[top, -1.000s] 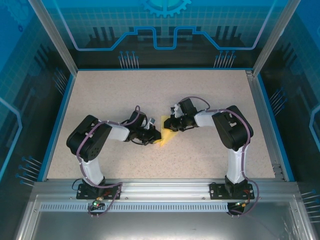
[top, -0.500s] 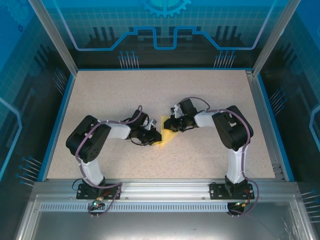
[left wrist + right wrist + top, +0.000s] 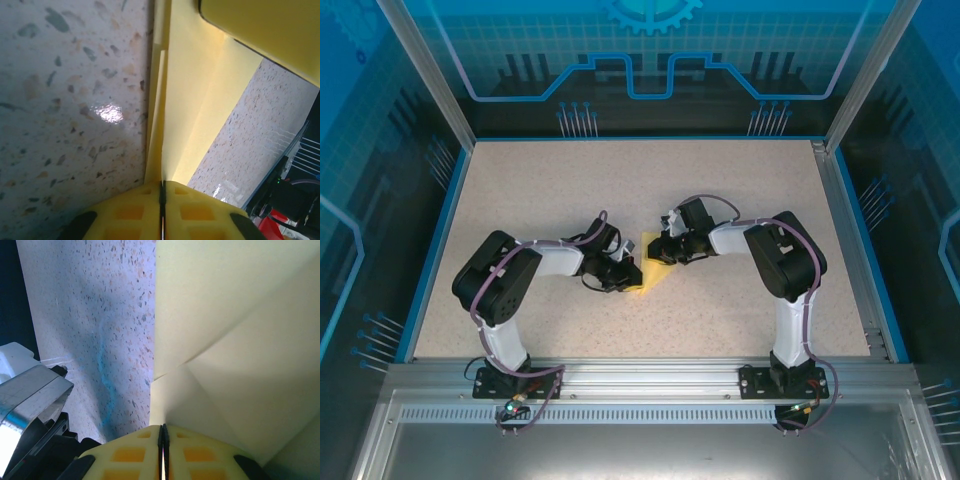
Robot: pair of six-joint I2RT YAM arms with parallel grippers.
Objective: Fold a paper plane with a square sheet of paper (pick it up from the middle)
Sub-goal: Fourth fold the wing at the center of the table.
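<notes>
Only a slight shift of the left arm is noted since the earlier frame. The folded sheet of paper (image 3: 660, 276) is found at mid-table (image 3: 570, 190), pressed down by the closed tips of the left gripper (image 3: 629, 273) and the right gripper (image 3: 659, 252).

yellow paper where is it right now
In the top view the yellow paper lies near the middle of the table, with the left gripper pressed on its left edge and the right gripper pressed on top of it from the right.
</notes>
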